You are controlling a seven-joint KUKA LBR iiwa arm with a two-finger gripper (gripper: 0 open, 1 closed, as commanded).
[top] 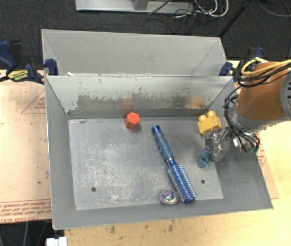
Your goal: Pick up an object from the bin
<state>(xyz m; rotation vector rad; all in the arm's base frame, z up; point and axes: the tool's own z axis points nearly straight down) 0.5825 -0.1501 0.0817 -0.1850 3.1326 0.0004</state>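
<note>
The jaws sat over a small teal object [204, 161] by the right wall of the bin [58, 163]; whether they were spread or pressed together could not be told.

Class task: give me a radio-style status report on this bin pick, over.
Gripper low at right of bin, beside small teal piece. Yellow piece just behind it. Blue hairbrush apart, view-left.

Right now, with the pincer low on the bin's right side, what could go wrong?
The small teal piece beside the pincer could be nudged aside rather than gripped. The yellow block just beyond might get bumped. The bin's sloped right wall is close, so the arm may scrape it.
</note>
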